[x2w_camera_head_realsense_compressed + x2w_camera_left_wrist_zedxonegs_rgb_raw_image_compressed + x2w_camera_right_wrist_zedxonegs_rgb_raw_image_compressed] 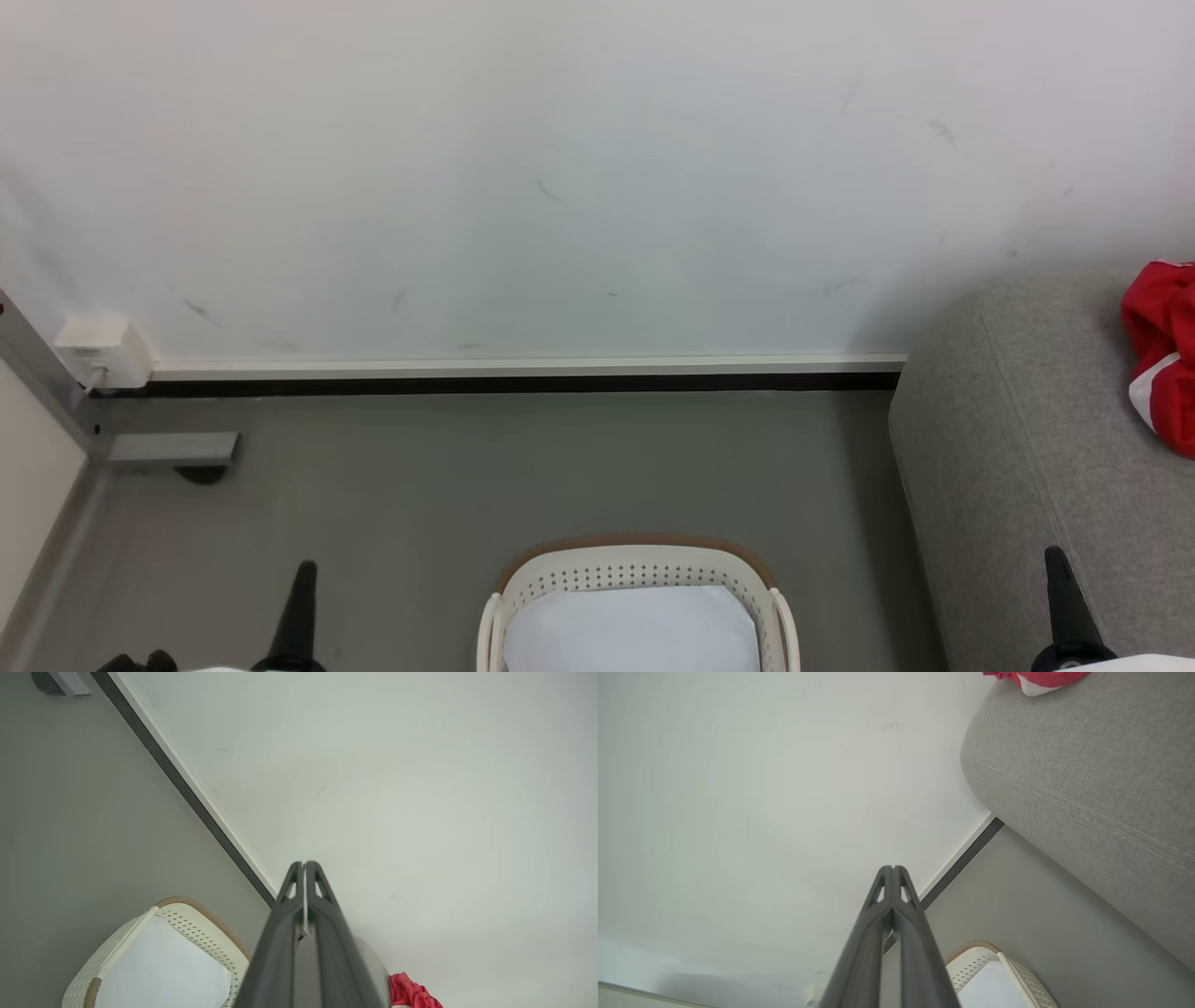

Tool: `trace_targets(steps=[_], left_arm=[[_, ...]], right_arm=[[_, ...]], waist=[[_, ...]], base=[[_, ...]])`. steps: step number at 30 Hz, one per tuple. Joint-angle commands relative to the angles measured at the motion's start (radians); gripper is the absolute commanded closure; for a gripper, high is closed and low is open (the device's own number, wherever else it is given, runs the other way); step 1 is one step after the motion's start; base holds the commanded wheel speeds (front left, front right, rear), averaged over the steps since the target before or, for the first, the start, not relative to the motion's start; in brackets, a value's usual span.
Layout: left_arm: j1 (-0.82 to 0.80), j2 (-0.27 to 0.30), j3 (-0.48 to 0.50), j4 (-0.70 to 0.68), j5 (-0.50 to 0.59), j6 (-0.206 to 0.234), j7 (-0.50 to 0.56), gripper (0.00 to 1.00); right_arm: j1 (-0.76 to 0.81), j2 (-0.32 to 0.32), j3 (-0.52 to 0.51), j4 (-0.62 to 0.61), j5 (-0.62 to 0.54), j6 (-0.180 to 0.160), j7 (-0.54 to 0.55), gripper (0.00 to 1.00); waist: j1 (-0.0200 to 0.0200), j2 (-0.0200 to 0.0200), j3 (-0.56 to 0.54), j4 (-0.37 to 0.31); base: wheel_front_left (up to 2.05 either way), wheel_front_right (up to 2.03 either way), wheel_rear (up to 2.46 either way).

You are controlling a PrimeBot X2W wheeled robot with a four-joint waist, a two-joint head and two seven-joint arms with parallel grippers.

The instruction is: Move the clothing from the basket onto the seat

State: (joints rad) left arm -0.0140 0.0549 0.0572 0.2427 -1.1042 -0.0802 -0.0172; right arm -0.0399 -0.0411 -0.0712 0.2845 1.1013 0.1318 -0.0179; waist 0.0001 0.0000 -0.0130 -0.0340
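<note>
The cream basket (pixel 639 569) with its brown rim stands on the floor at the bottom centre, holding a flat pale sheet (pixel 630 630); no red shows in it. Red clothing (pixel 1162 355) with a white band lies on the grey sofa seat (pixel 1027 448) at the right. My left gripper (pixel 301 597) is shut at the lower left, off the basket's left side. My right gripper (pixel 1060 588) is shut at the lower right, in front of the sofa. The left wrist view shows the fingers (pixel 304 864) pressed together to the right of the basket (pixel 187 919), with the red clothing (pixel 411 994) at the bottom. In the right wrist view the gripper (pixel 893 868) is shut beside the sofa (pixel 1087 774).
A white wall with a dark baseboard (pixel 523 383) runs behind the basket. A white socket box (pixel 103 353) and a grey metal frame foot (pixel 173 450) sit at the left. Grey floor (pixel 523 467) lies between basket and wall.
</note>
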Motion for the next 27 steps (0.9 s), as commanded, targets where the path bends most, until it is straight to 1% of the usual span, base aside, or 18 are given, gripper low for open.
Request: trace_targets(steps=[1,12,27], left_arm=[[-0.021,0.005,0.009,-0.008,-0.043,-0.008,0.010,1.00],[-0.039,0.003,0.021,-0.006,-0.152,-0.019,0.038,1.00],[-0.060,0.001,0.033,-0.003,-0.274,-0.030,0.071,1.00]], right_arm=[[-0.025,-0.011,-0.006,-0.016,0.036,-0.001,0.010,1.00],[-0.035,-0.012,-0.015,-0.022,0.144,-0.001,0.037,1.00],[-0.047,-0.013,-0.024,-0.028,0.269,-0.001,0.070,1.00]], waist=[[-0.0001,0.0000,0.001,0.001],[-0.0001,0.0000,0.003,0.007],[-0.0001,0.0000,0.007,0.015]], base=[[0.00,0.00,0.00],[0.00,0.00,0.00],[0.00,0.00,0.00]])
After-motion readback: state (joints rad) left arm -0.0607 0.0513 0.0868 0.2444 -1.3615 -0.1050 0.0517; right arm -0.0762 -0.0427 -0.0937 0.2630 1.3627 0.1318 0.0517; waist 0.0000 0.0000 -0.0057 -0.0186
